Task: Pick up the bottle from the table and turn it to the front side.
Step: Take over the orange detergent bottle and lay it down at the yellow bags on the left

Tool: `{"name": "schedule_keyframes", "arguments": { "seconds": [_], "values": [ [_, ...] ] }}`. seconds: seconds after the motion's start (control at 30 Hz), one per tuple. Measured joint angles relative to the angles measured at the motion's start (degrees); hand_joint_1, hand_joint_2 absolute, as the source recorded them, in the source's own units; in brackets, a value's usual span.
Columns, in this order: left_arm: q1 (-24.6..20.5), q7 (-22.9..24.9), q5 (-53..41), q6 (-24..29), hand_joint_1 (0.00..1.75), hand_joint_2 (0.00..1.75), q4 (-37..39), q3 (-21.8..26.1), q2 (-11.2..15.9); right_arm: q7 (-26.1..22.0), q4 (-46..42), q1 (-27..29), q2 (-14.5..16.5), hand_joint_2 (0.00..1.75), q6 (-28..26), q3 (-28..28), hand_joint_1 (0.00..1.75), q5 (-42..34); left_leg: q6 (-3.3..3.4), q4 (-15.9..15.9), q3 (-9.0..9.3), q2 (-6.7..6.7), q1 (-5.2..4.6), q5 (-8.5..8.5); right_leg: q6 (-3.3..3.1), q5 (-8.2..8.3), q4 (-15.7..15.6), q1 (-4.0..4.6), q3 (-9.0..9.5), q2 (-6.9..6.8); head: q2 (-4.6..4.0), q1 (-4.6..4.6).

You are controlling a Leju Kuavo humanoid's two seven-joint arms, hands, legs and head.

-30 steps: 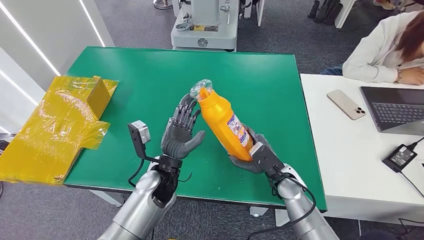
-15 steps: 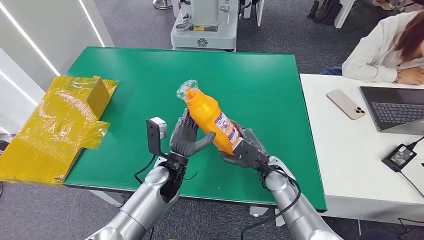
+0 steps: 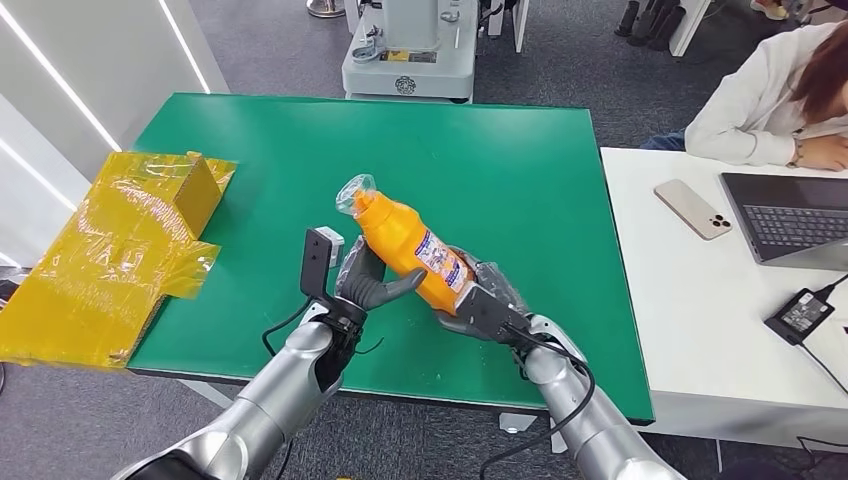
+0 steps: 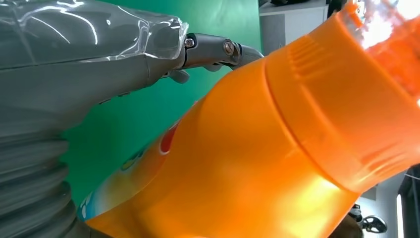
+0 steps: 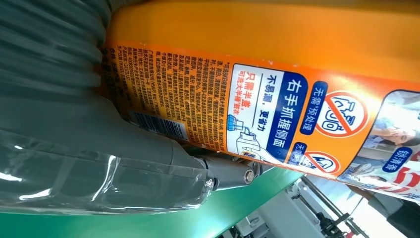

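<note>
An orange bottle (image 3: 410, 245) with a clear-wrapped cap (image 3: 355, 192) hangs tilted above the green table (image 3: 300, 150), cap pointing away and to the left. My right hand (image 3: 480, 300) grips its base. My left hand (image 3: 372, 285) rests open against its middle, thumb on the near side and fingers hidden behind it. In the left wrist view the bottle's (image 4: 237, 158) shoulder lies by a grey finger (image 4: 99, 54). In the right wrist view the bottle's (image 5: 277, 29) printed back label (image 5: 277, 114) sits beside my right hand (image 5: 74, 148).
A yellow-wrapped box (image 3: 120, 250) lies at the table's left edge. A white desk (image 3: 700, 300) on the right carries a phone (image 3: 692, 208) and a laptop (image 3: 790, 215), with a seated person (image 3: 770, 90) behind it. A grey machine base (image 3: 410, 50) stands beyond the table.
The right hand has tipped the bottle lower and carried it left. The left hand has moved in under it and rests open against its middle.
</note>
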Motion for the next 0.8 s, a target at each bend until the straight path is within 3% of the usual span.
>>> {"name": "schedule_keyframes", "arguments": {
  "seconds": [0.23, 0.6, 0.73, 0.8],
  "values": [
    [-1.03, -0.65, 5.42, -2.32, 0.0, 1.75, -0.42, 2.94, 0.41, 1.06, -0.24, 0.47, 0.01, 1.75, -0.86, 0.05, 1.75, 0.6, 0.0, 0.0, 0.01, 0.01, 0.0, 0.0, 0.0, 0.0, 0.0, 0.0, -0.01, 0.02, 0.0, -0.01],
    [1.3, 6.75, 17.99, -11.88, 0.0, 1.75, -8.75, 7.39, 0.23, 2.48, -2.32, 3.99, -0.48, 1.75, -3.25, -0.45, 1.65, 2.98, 0.0, 0.0, -0.01, -0.01, 0.0, 0.0, 0.0, -0.01, -0.01, 0.0, -0.02, -0.02, 0.0, 0.01],
    [2.05, 7.83, 19.08, -12.66, 1.42, 1.75, -10.45, 7.38, -0.24, 2.97, -4.03, 5.86, -1.03, 1.75, -3.99, -1.43, 1.57, 3.28, 0.0, 0.0, -0.01, 0.01, -0.01, -0.01, 0.0, -0.01, -0.02, 0.0, -0.02, 0.01, 0.0, 0.01],
    [2.33, 7.87, 19.51, -13.33, 1.31, 1.75, -10.65, 7.32, -0.55, 3.03, -4.75, 6.47, -1.21, 1.75, -4.11, -1.83, 1.56, 3.48, 0.0, 0.0, 0.0, 0.01, -0.01, -0.01, 0.0, 0.0, -0.03, -0.01, -0.02, 0.01, 0.0, 0.01]
  ]
}}
